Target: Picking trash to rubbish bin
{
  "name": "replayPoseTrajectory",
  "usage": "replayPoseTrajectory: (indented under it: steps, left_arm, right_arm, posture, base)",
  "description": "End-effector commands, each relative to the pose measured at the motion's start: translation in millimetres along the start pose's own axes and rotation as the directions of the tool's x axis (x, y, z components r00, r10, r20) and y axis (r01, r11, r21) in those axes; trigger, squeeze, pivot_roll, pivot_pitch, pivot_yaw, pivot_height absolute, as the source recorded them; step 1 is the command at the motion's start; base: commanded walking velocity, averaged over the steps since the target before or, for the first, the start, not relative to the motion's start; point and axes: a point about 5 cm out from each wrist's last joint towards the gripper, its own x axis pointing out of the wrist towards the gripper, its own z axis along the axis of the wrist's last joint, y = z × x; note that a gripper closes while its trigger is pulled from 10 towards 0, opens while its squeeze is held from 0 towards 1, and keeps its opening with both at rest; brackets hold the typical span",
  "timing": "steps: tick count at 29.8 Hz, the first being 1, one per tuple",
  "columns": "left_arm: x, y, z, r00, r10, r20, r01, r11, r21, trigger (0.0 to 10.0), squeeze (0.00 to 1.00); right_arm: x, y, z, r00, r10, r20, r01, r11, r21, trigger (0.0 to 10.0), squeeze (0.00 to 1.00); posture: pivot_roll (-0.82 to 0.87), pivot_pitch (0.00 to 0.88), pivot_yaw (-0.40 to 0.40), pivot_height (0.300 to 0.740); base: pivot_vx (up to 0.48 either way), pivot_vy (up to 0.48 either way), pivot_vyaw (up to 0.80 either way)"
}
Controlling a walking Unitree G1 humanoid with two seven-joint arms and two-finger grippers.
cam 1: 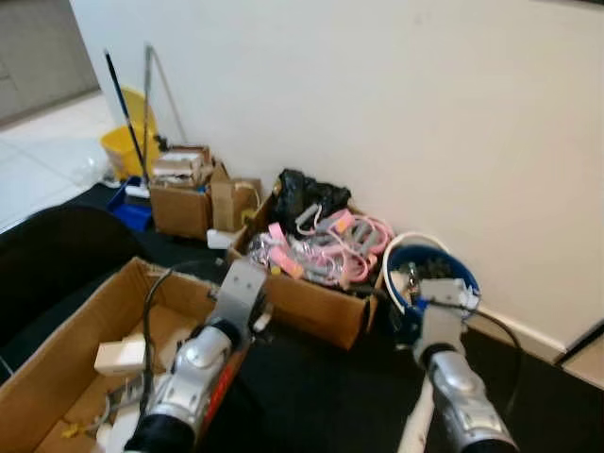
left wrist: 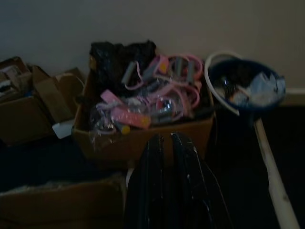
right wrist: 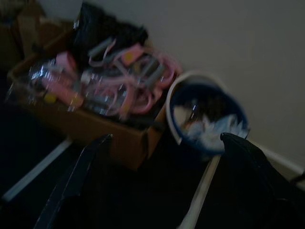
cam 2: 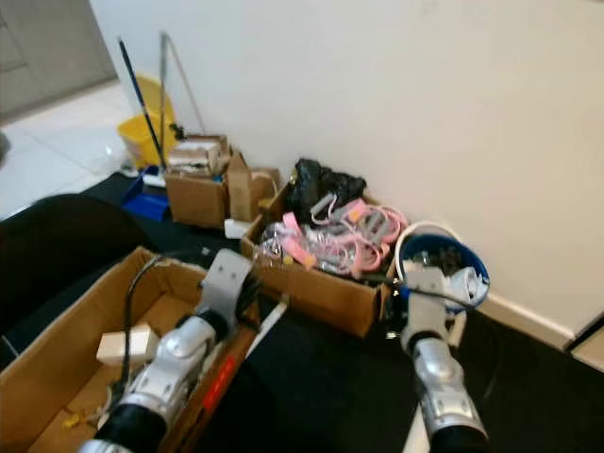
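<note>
- The round blue plastic rubbish bin (cam 1: 432, 274) stands on the black floor against the white wall, mouth upward, with a pale hoop handle (right wrist: 172, 102) arched over its rim; crumpled white scraps (right wrist: 209, 129) and dark bits lie inside.
- Touching its side is an open brown cardboard box (cam 1: 316, 307) heaped with glossy pink and grey loops (cam 2: 354, 231) and a wrinkled black plastic bag (cam 1: 310, 193) at the back.
- The right gripper (right wrist: 164, 179) is aimed at the bin, its two black fingers spread wide apart with nothing between them.
- The left gripper (left wrist: 164, 143) points at the loop-filled box, its long glossy fingers pressed nearly together, holding nothing.
- A second open cardboard box (cam 1: 57, 377) lies under the left arm, holding a small white block (cam 1: 120, 356).
- Farther along the wall sit smaller cardboard boxes (cam 1: 184, 193) and a yellow mop bucket (cam 1: 127, 146) with upright poles.
- No writing can be read; the pictures are blurred.
</note>
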Motion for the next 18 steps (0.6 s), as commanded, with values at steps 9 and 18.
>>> replayPoseTrajectory:
  steps: [9,18]
  left_arm:
    - [-5.8,3.7,-9.2,0.999,0.016,-0.028,-0.017,0.999,-0.032,10.0,0.0]
    - [-6.5,5.3,-10.5,0.999,0.015,-0.041,-0.015,1.0,-0.013,10.0,0.0]
  right_arm:
    - [-1.6,4.8,-5.7,0.999,0.016,-0.031,-0.016,1.0,0.006,10.0,0.0]
    - [-1.6,6.2,-5.4,0.999,0.019,-0.031,-0.019,1.0,0.005,10.0,0.0]
  posture:
    - [-0.08,0.031,-0.022,0.74]
    - [-0.08,0.03,-0.018,0.74]
  base:
    - [0.0,0.373,0.0]
    - [0.0,0.0,0.0]
